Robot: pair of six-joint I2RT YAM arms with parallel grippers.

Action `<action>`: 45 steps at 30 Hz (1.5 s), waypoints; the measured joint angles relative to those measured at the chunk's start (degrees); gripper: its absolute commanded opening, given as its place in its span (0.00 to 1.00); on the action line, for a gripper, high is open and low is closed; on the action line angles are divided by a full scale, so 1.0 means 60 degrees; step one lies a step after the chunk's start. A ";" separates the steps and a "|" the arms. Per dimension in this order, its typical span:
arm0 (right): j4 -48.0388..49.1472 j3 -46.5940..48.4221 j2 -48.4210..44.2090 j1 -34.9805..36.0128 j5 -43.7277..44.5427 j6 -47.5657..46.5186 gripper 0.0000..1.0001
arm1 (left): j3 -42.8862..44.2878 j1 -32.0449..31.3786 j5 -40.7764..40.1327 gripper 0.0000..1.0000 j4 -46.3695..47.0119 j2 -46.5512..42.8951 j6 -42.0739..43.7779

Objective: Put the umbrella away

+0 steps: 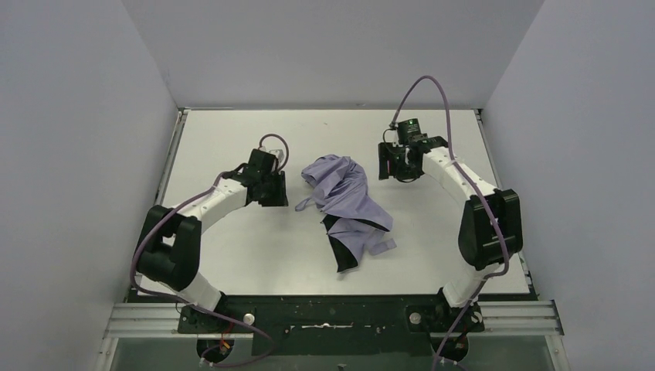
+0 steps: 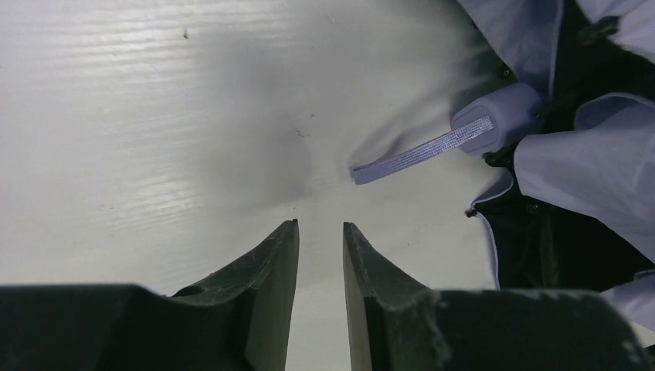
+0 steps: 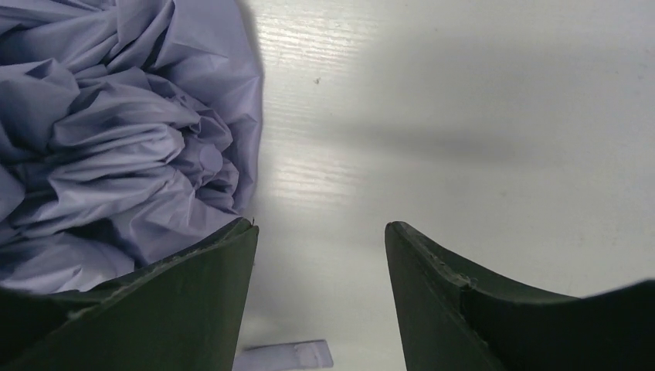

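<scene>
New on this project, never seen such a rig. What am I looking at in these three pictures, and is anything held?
Two robot arms are bolted at the near edge of a white table, each ending in a two-finger gripper. The wide picture comes from a fixed camera above and behind them: left gripper, right gripper. The other two come from wrist cameras; the dark wedges at the bottom are each gripper's own fingers. Between the arms lies the umbrella, collapsed, lavender fabric crumpled, black lining showing. The left wrist view shows its knob handle and strap. Nothing is held: left jaws narrowly apart, right jaws wide.
</scene>
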 measured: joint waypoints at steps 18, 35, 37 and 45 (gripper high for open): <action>0.1392 0.0543 0.2852 0.0506 -0.1574 -0.0127 0.59 | 0.1195 -0.0907 0.0743 0.25 0.0386 0.2364 -0.0390; 0.1745 -0.2157 -0.1013 0.0852 -0.1137 0.0441 0.71 | 0.0721 -0.0146 0.0401 0.40 0.0047 0.1038 -0.0393; 0.1657 -0.2240 -0.1996 0.0790 -0.1002 0.0433 0.71 | 0.0095 -0.0106 0.0386 0.42 0.0029 -0.0142 -0.0415; 0.0878 -0.2823 -0.4736 0.2681 -0.0969 0.0160 0.72 | -0.2874 -0.1366 0.0663 0.45 0.0736 -0.4816 -0.0758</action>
